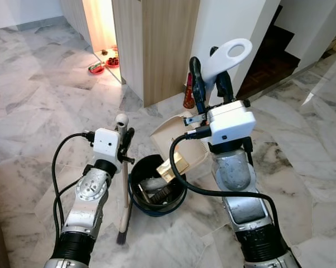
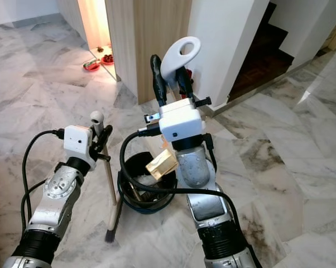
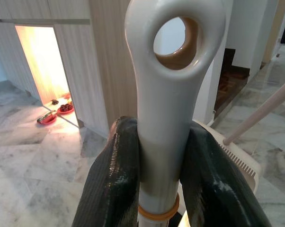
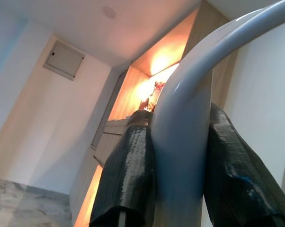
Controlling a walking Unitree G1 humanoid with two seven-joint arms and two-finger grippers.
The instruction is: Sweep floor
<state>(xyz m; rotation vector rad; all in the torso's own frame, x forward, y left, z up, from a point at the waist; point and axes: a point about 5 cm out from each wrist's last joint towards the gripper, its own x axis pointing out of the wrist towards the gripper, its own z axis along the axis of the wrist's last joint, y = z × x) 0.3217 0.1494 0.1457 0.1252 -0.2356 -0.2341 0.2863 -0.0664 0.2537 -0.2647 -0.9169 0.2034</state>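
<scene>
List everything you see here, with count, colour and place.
broom: 1, wooden stick with cream cap, upright at left, bristles on the floor
dustpan: 1, beige with white loop handle, tilted above the bin
bin: 1, black, round, on the floor between the arms
box: 1, yellow, at the dustpan's lip over the bin
bowls: 2, red, on the floor in the lit alcove
floor: grey-white marble
wood panel: 1, light brown, behind the dustpan
stairs: dark, far right
left gripper: black fingers, shut on the broom
right gripper: black fingers, shut on the dustpan's handle
</scene>
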